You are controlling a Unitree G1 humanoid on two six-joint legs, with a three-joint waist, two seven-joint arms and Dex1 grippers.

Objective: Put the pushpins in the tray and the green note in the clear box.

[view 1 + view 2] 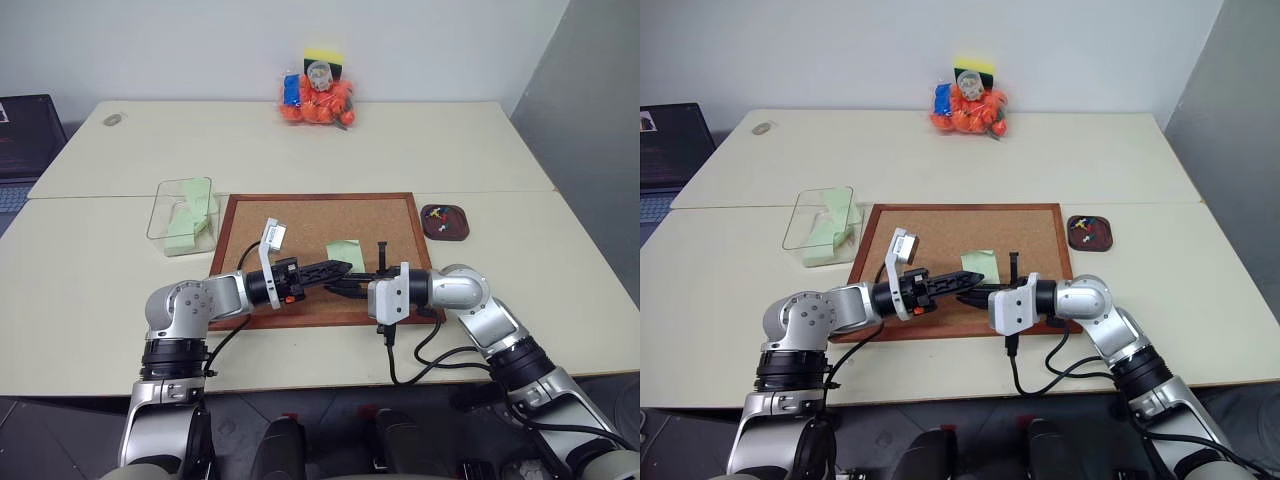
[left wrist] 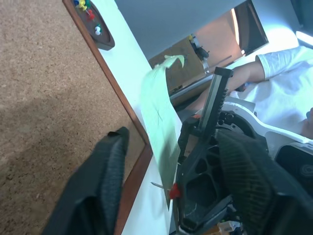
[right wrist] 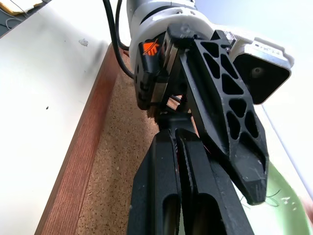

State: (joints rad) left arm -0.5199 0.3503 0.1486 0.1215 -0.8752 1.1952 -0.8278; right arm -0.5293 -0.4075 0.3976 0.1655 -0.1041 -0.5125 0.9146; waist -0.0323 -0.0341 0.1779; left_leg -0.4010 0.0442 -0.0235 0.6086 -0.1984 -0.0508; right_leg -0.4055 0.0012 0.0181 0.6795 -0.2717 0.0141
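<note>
Meeting over the cork board (image 1: 300, 225), the right gripper (image 1: 338, 285) pinches the pin stuck through the note (image 1: 345, 254); left gripper (image 1: 340, 267) fingers half-spread, pin (image 2: 174, 190) barely visible.

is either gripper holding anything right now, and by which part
The right gripper is shut on a red pushpin stuck through the green note near its lower edge. The left gripper straddles the note, not clamped.

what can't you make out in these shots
- Note: its lower edge sits behind the grippers in the head views.
- Tray: pins too small to count.
- Clear box: number of notes unclear.
</note>
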